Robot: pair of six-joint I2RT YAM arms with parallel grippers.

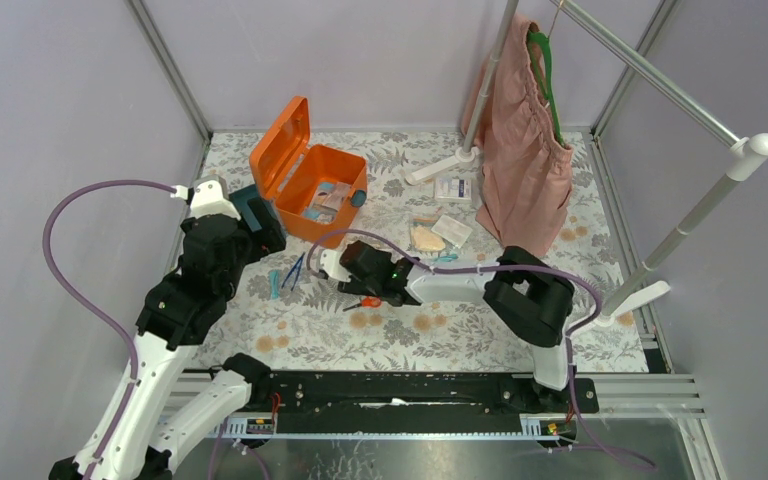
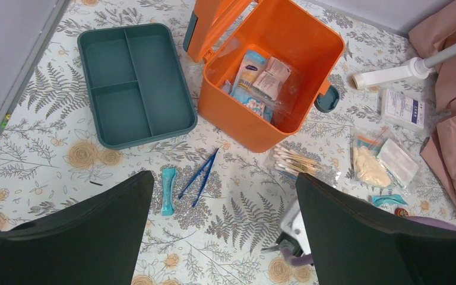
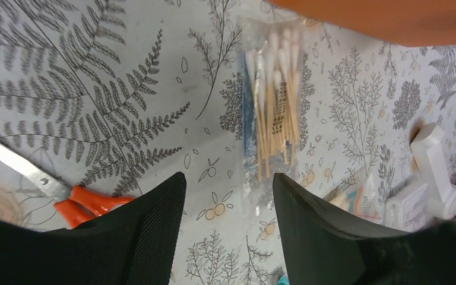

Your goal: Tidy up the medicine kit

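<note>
Cloth printed with ferns and flowers [image 1: 440,335] covers the table. A pink garment [image 1: 525,170] hangs from a green hanger on the rack at the back right.

At the back left stands the medicine kit [image 1: 305,190], an orange box with its hinged lid [image 1: 282,140] swung up and open. Several wrapped packets lie in the bottom of it. Its teal insert tray [image 2: 154,71] is out of the box and lies flat on the cloth just beside it, on the side nearest the wall, with all three compartments bare.

The left gripper [image 2: 224,178] hovers above the cloth in front of the kit with its fingers spread wide and nothing between them. The right gripper [image 3: 228,178] is low over the middle of the table, its fingers parted and gripping nothing. A clear bag of cotton swabs [image 3: 270,113] lies on the cloth just beyond its fingertips, near the kit's front wall.

Orange-handled scissors [image 3: 77,199] lie beside the right gripper. Blue tweezers [image 2: 199,175] lie in front of the kit, next to a small teal piece [image 2: 167,190].
</note>
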